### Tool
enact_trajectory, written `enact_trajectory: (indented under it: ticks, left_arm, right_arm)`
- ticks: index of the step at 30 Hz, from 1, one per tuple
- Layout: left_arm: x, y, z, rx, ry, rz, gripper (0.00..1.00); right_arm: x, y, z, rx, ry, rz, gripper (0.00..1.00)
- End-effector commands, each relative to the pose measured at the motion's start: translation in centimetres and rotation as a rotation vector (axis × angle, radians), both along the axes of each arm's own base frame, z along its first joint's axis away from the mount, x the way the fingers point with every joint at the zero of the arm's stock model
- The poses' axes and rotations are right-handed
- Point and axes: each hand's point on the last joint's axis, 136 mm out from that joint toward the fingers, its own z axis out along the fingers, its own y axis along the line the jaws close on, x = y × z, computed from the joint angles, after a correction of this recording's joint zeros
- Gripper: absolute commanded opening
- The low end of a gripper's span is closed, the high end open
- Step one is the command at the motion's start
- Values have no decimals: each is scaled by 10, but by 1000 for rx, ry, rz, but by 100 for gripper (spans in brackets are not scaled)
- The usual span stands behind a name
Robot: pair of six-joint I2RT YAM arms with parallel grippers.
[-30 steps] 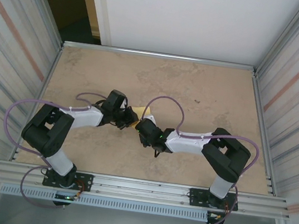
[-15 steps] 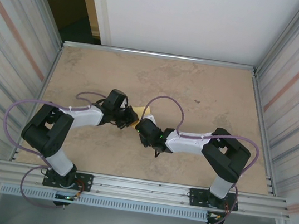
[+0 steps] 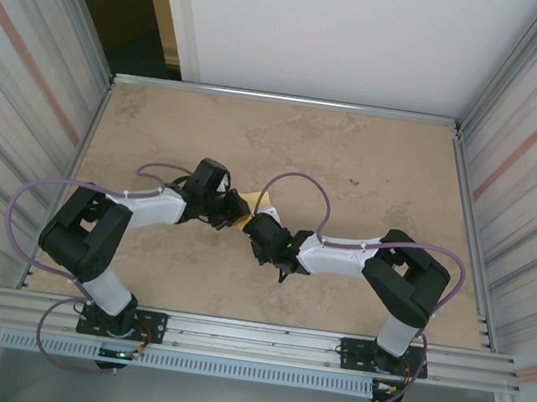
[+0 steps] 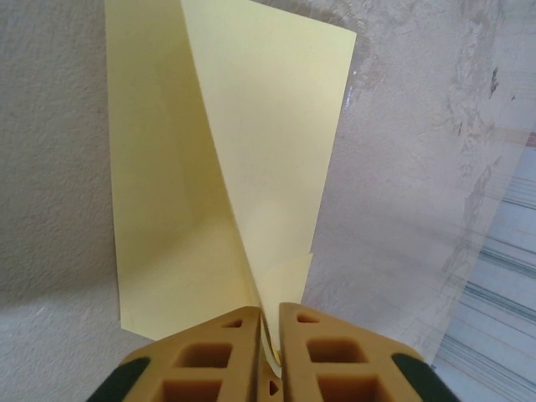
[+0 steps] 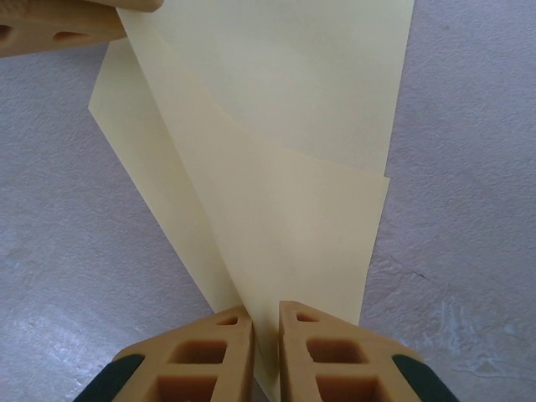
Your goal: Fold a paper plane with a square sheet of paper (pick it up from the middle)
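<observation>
**Part-folded square sheet of paper [image 4: 243, 151] pinched between both hands, low over the counter [image 4: 50, 167].**

The sheet is thin, light and limp. One diagonal flap stands up along a crease. It will hold a fold, but it wrinkles, slips or tears easily, so take hold lightly at a creased, doubled edge and not on a single loose layer. The left hand [image 4: 270, 316] is closed on the narrow end of the fold, and the paper fans out ahead of its fingertips. The right hand [image 5: 266, 316] is closed on the opposite end, and the sheet spreads forward from it towards the left hand. The step in hand appears to be aligning a crease. Pulling the hands apart risks a tear.
</observation>
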Motion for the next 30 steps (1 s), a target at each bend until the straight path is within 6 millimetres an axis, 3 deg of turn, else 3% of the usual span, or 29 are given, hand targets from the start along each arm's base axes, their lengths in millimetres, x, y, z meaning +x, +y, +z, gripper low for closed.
enact_trajectory:
  ticks: [1,8,14,18,30]
  left_arm:
    - [7,3,13,5,-33,-5,22]
    - [20,40,39,11,-105,63,40]
    - [15,59,48,2,-163,100,44]
    - [9,53,44,-55,-187,80,44]
    - [-7,6,27,-138,-233,-81,49]
  right_arm:
    - [-7,-4,-4,-6,36,32,11]
    - [-12,6,1,176,195,53,6]
    - [-12,13,8,359,324,41,5]
    - [-12,19,11,472,410,41,5]
    - [-3,19,12,707,532,19,4]
